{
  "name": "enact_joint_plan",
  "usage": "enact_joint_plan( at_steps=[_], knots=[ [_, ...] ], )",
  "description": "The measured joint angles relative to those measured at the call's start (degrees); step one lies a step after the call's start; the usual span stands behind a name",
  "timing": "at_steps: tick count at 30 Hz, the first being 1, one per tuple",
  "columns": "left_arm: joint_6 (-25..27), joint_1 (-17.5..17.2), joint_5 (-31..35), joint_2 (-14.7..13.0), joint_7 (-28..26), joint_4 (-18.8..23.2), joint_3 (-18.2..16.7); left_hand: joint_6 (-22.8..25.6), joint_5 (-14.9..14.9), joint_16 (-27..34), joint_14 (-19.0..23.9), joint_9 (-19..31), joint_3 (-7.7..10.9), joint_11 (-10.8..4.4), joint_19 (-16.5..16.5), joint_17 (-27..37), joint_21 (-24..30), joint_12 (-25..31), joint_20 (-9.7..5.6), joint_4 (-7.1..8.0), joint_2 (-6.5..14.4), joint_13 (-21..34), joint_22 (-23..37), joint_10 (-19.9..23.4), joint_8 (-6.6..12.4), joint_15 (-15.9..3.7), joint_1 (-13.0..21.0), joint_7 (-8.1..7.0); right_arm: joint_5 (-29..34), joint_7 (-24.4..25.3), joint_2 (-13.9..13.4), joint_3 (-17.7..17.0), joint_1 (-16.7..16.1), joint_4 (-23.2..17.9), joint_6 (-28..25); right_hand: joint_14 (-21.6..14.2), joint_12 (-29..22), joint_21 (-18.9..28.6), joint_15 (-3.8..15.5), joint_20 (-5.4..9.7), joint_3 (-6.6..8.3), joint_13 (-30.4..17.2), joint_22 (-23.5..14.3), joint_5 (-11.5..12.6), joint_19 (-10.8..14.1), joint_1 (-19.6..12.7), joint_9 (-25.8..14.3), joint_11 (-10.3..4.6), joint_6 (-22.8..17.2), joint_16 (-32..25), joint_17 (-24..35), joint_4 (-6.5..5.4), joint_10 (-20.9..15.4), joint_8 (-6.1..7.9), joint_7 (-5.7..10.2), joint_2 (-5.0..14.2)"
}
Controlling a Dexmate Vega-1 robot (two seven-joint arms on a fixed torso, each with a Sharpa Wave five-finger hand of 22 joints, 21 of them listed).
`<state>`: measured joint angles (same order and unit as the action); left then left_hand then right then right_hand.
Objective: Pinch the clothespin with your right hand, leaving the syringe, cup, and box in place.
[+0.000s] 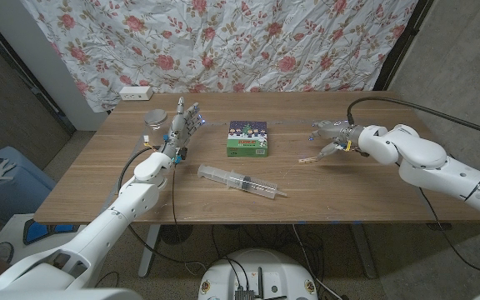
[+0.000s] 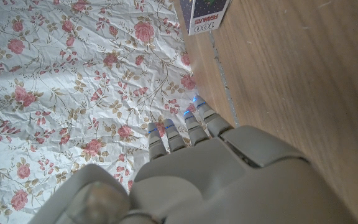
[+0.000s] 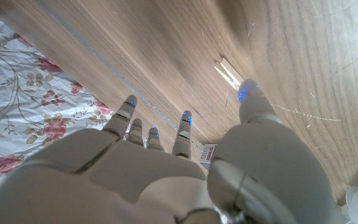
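Small, light, stiff wooden clothespin point(image 1: 310, 157) lying flat on the surface point(image 1: 348, 187) right of frame centre, just beside the empty, spread fingertips of the right robot hand point(image 1: 330, 137); probably springy and prone to skidding, best squeezed at the tail ends.

Wooden table point(image 1: 365, 187); floral sheet point(image 1: 223, 42) hung behind; grey wall point(image 1: 465, 58) right; white power strip point(image 1: 135, 92) at back-left corner.
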<state>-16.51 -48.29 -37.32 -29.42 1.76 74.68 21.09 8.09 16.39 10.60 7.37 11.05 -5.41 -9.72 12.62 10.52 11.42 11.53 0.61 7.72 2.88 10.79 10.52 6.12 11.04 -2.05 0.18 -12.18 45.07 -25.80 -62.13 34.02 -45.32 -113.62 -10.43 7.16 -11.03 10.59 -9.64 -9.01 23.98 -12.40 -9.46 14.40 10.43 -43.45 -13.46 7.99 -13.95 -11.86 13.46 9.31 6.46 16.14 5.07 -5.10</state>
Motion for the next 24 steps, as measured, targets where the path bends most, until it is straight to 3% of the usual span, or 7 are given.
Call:
enact_joint_plan(
  at_steps=[24],
  knots=[
    [-0.1, 0.0, 0.0, 0.0, 0.0, 0.0, 0.0, 0.0, 0.0, 0.0, 0.0, 0.0, 0.00, 0.00, 0.0, 0.0, 0.0, 0.0, 0.00, 0.00, 0.0, 0.0, 0.0, 0.0, 0.00, 0.00, 0.0, 0.00, 2.9, -0.6, 1.3, 1.5, -0.3, 2.7, 0.1, -0.4, -0.4, 0.0, 0.43, 1.14, 0.48, -0.3, 0.0, 0.2, 0.7, -0.5, -0.5, -0.64, -2.5, -0.7, 0.5, 0.17, -0.6, 1.71, 0.47, 0.53]
  ],
)
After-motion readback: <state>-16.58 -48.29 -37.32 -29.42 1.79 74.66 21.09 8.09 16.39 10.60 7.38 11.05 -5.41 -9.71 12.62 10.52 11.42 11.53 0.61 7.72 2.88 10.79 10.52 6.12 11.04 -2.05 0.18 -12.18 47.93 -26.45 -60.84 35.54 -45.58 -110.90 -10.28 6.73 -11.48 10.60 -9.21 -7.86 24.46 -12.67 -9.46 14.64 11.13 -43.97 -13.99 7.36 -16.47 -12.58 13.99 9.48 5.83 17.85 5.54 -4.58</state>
